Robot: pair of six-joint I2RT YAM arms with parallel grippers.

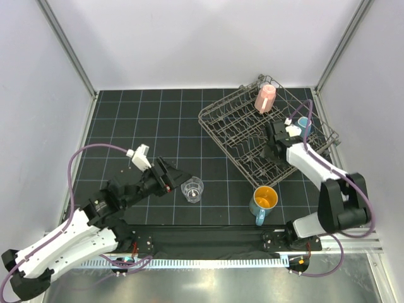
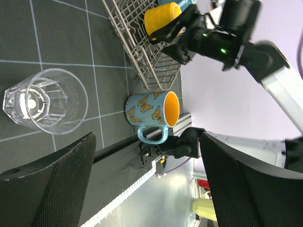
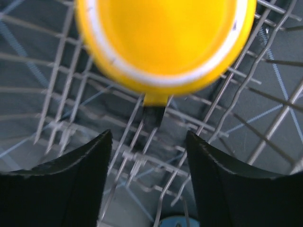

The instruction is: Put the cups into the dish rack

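The wire dish rack stands at the back right. In it are a pink cup, a blue mug and a yellow mug lying on the tines. My right gripper hangs open just in front of the yellow mug, with only rack wires between its fingers. On the mat a clear glass tumbler stands upright, and a blue butterfly mug with an orange inside stands to its right. My left gripper is open, just left of the tumbler.
The black gridded mat covers the table inside white walls. A black strip and a metal rail run along the near edge between the arm bases. The right arm reaches over the rack's near right corner.
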